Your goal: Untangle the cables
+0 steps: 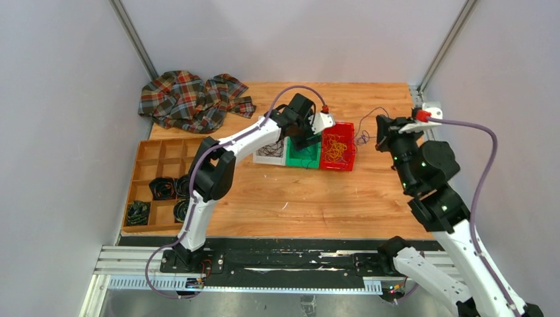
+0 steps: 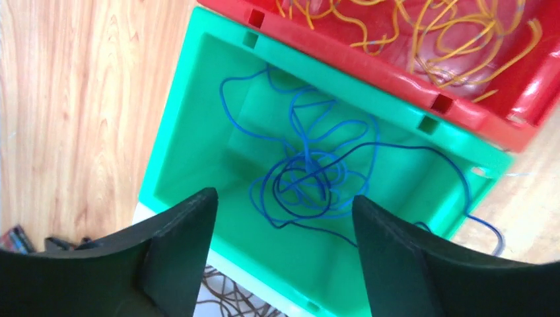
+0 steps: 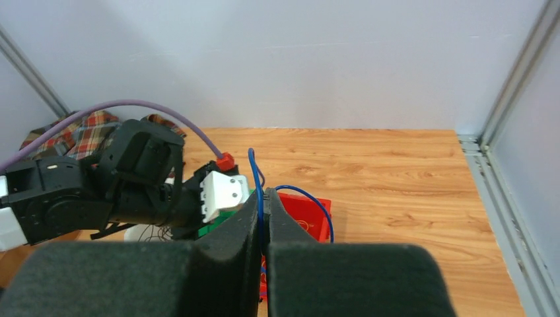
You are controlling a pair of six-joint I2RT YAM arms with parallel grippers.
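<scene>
Apparently the sorting is coming along well: yellow cables (image 2: 422, 39) are lying in the red bin (image 2: 370, 63), dark cables (image 1: 271, 150) in the white bin (image 1: 259, 159), and blue cables (image 2: 310, 178) are sitting in the green bin (image 2: 162, 145) beneath the left claw (image 2: 284, 205), whose jaws are standing open and empty. The right claw (image 3: 264, 198) is pinching one blue strand (image 3: 259, 178) tight, holding it up to the right of the bins, so that strand is likely waiting to be placed.

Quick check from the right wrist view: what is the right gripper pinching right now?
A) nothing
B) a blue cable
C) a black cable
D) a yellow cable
B: the right gripper has its fingers shut on a thin blue cable, which rises and loops above them.
</scene>
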